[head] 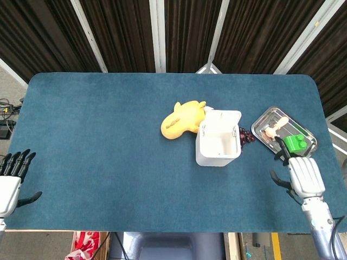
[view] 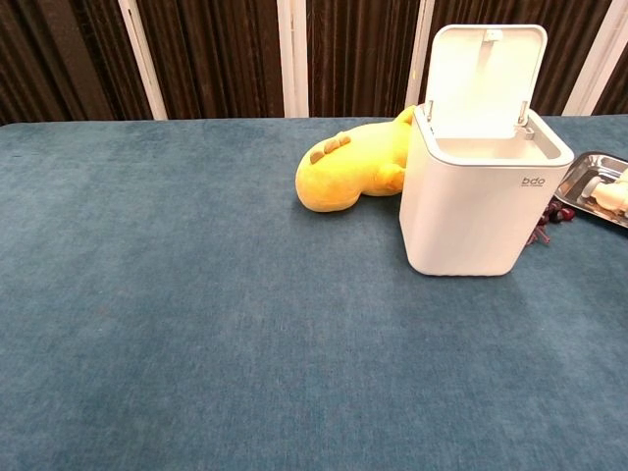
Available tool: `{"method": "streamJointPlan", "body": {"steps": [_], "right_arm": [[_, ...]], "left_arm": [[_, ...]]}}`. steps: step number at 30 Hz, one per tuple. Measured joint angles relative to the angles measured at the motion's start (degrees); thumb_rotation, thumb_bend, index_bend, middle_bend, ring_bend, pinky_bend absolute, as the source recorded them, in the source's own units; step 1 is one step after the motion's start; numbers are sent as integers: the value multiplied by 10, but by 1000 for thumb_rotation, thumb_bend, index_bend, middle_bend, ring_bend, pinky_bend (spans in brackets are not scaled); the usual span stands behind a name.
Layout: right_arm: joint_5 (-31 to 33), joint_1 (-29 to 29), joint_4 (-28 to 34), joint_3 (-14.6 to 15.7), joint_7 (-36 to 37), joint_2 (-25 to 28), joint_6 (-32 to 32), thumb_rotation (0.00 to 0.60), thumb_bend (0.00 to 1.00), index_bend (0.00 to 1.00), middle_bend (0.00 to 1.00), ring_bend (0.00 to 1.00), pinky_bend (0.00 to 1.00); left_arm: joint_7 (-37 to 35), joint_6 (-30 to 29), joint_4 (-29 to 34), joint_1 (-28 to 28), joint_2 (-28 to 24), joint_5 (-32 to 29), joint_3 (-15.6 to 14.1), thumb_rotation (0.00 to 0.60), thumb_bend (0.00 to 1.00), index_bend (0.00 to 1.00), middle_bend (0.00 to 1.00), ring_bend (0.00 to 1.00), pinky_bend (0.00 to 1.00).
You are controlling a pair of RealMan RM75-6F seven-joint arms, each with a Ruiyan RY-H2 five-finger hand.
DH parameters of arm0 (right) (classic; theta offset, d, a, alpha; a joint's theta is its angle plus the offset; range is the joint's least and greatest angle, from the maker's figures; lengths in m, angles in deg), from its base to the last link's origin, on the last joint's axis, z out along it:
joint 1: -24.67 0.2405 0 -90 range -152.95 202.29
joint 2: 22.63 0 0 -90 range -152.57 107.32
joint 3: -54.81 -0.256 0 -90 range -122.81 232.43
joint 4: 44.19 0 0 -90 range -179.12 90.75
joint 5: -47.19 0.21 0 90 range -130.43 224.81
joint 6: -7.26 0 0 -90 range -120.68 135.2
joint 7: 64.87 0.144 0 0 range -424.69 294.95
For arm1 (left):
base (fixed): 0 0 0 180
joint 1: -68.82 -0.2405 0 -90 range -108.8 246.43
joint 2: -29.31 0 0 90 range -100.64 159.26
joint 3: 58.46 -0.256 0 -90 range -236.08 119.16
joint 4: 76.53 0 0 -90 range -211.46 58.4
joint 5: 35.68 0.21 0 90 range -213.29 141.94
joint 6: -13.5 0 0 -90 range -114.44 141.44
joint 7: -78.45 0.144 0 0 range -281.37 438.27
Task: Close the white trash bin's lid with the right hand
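Observation:
The white trash bin (head: 218,146) (view: 481,201) stands right of the table's middle. Its lid (view: 485,77) (head: 222,119) is up, hinged at the far side, and the bin looks empty. My right hand (head: 304,174) hovers over the table's right front, well to the right of the bin, fingers apart and holding nothing. Its fingertips reach the near edge of the metal tray. My left hand (head: 10,184) sits at the table's left front edge, fingers spread, empty. Neither hand shows in the chest view.
A yellow plush toy (head: 181,119) (view: 358,165) lies against the bin's far-left side. Dark grapes (head: 247,135) (view: 554,213) lie right of the bin. A metal tray (head: 269,120) (view: 581,177) holds a green block (head: 293,143) and a pale toy (head: 271,129).

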Motion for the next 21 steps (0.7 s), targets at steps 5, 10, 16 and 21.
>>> {"method": "streamJointPlan", "body": {"steps": [5, 10, 16, 21], "right_arm": [[91, 52, 41, -47, -16, 24, 52, 600, 520, 0, 693, 743, 737], [178, 111, 60, -87, -54, 33, 88, 600, 524, 0, 703, 752, 745], [296, 180, 62, -120, -95, 24, 116, 600, 526, 0, 703, 752, 745], [394, 234, 51, -136, -124, 7, 131, 600, 562, 0, 704, 754, 745]], "left_arm": [[-1, 9, 2, 4, 0, -2, 0, 600, 0, 0, 0, 0, 0], [-6, 17, 6, 7, -2, -10, 2, 600, 0, 0, 0, 0, 0], [-10, 25, 8, 11, -3, -15, 3, 600, 0, 0, 0, 0, 0], [-14, 27, 7, 12, -4, -19, 5, 600, 0, 0, 0, 0, 0]]}}
